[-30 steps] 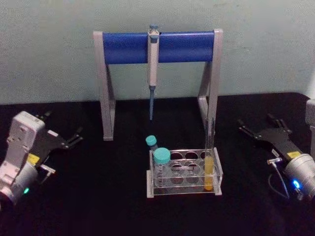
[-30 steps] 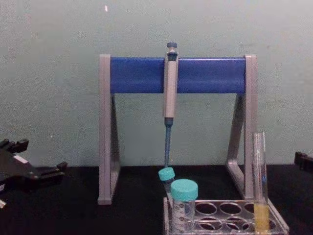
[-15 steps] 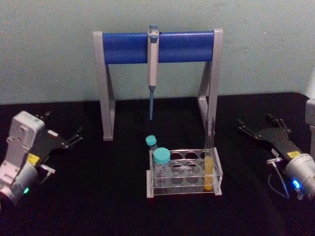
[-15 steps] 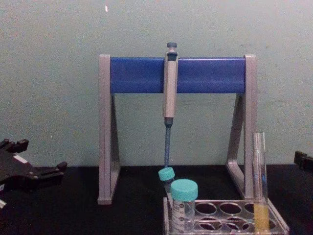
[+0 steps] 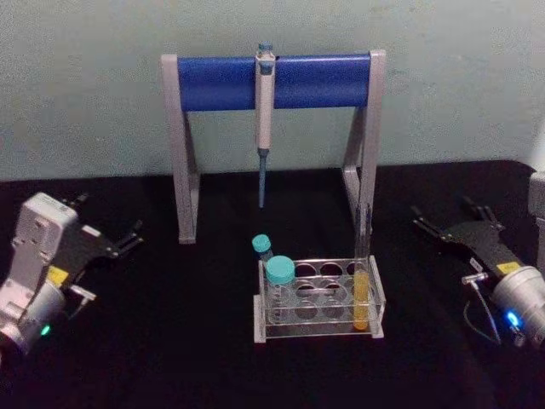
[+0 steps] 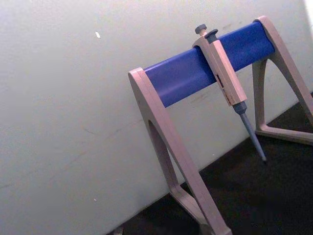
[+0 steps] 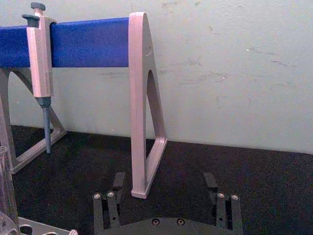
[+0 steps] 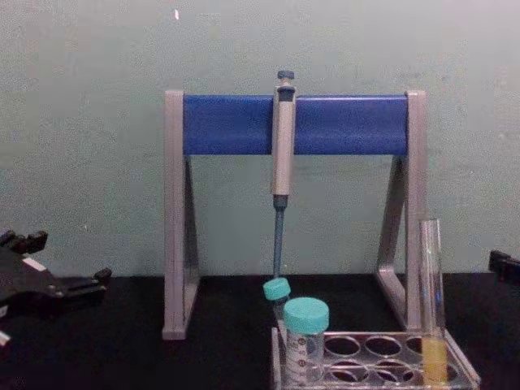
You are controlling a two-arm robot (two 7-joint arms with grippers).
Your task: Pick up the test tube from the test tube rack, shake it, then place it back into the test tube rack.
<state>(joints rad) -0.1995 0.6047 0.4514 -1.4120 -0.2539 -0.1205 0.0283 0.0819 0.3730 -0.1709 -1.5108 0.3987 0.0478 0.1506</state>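
Standing upright in the test tube rack (image 5: 319,294), the test tube (image 5: 362,281) holds yellow-orange liquid.

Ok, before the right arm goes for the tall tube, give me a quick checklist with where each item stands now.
1. Test tube upright in the test tube rack, near right corner: ok.
2. Tube top free, capless: ok.
3. Right gripper open, empty: ok.
4. Bare table between right gripper and rack: ok.
5. Teal-capped tubes sit at the rack's left end, apart from the tall tube: ok.
6. Left gripper parked far left, open: ok.
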